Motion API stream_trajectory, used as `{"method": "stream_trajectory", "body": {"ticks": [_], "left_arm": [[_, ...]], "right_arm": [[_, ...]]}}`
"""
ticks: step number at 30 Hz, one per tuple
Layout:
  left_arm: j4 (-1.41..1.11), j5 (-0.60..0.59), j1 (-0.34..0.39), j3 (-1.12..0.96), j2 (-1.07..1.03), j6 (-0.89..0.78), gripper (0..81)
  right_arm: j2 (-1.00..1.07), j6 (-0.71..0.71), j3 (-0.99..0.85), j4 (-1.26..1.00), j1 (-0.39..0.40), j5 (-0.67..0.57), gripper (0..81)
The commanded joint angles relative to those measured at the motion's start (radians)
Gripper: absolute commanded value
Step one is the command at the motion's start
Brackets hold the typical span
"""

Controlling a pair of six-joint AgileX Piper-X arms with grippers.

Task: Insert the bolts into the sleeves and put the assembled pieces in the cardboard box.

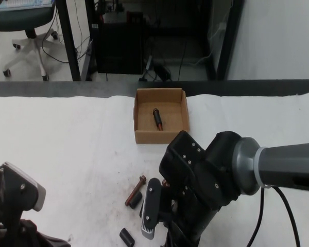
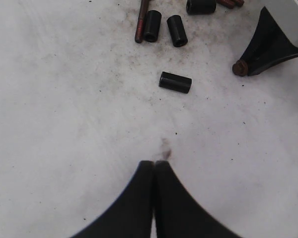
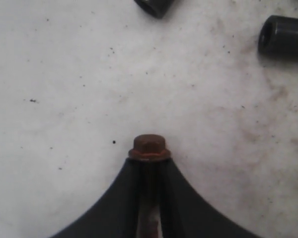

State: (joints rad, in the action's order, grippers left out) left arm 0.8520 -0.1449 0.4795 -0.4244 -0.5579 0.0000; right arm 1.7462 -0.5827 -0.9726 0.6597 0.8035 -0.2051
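— What is held by the end effectors?

— A rusty bolt [image 3: 148, 147] is clamped, head outward, between the fingers of the right end effector [image 3: 149, 159], close above the desk [image 1: 67, 144]. The left end effector [image 2: 154, 164] is closed on nothing.

— Where are the other parts found?

— A black sleeve [image 2: 175, 82] is seen lying loose on the desk. One assembled piece [image 1: 157, 119] is laid inside the cardboard box [image 1: 161, 136].

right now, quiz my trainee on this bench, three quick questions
1. True or false: the right gripper is shut on a bolt.
2. How many assembled pieces lie in the cardboard box? A none, B one, C three.
3. Fill in: the left gripper is shut and holds ____.
Key: 1 true; 2 B; 3 nothing.
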Motion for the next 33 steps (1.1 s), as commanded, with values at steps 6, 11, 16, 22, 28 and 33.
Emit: {"method": "stream_trajectory", "body": {"ticks": [6, 11, 16, 22, 28, 33], "left_arm": [[-0.004, 0.010, 0.002, -0.010, 0.007, 0.000, 0.3], [-0.004, 0.010, 0.002, -0.025, 0.007, 0.000, 0.3], [-0.090, -0.160, 0.002, -0.044, 0.007, 0.035, 0.3], [-0.168, -0.373, 0.002, -0.051, -0.131, 0.038, 0.3], [-0.168, -0.418, 0.026, -0.185, -0.420, 0.056, 0.3], [-0.169, -0.357, 0.095, -0.380, -0.655, 0.184, 0.3]], "right_arm": [[-0.006, 0.029, -0.008, -0.011, 0.002, 0.017, 0.8], [-0.076, 0.144, -0.057, -0.018, -0.012, 0.019, 0.8], [-0.228, 0.285, -0.070, -0.112, -0.084, 0.018, 0.8], [-0.430, 0.359, -0.070, -0.072, -0.241, -0.018, 0.8], [-0.593, 0.354, -0.070, 0.018, -0.352, -0.063, 0.8], [-0.666, 0.356, -0.068, 0.019, -0.388, -0.064, 0.8]]}}
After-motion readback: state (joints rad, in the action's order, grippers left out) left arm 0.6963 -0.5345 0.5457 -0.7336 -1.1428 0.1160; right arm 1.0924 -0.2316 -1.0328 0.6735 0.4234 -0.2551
